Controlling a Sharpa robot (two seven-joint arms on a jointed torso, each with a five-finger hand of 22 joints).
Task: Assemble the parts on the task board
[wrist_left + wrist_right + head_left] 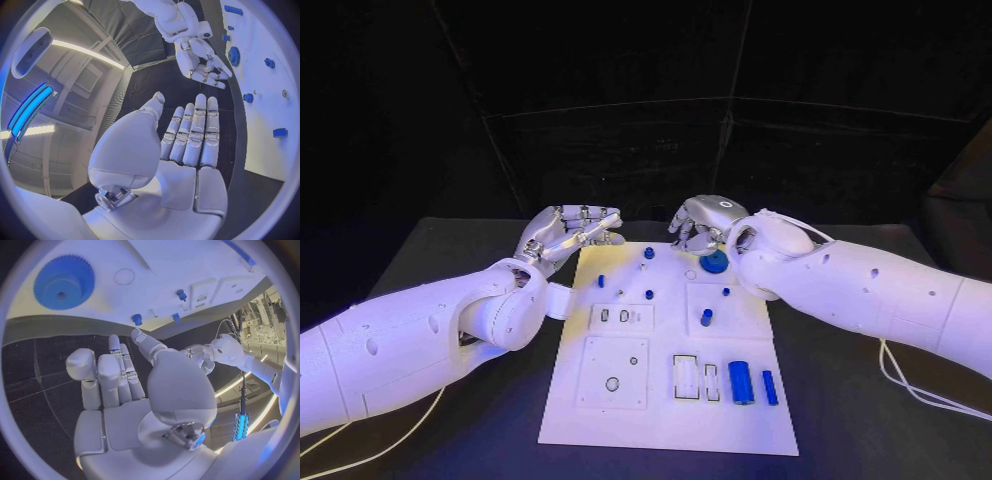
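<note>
Blue gear [714,263] on task board [668,400] just below right hand [701,222] fingers, prob. untouched; both hands' fingers apart, empty.

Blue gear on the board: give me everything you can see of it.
The blue gear is a round toothed disc with a raised hub and a centre hole, plastic-looking. It lies flat on the white task board near the far edge. The right hand hovers close above; nothing visibly touches it. The left wrist view also shows the gear.
</note>
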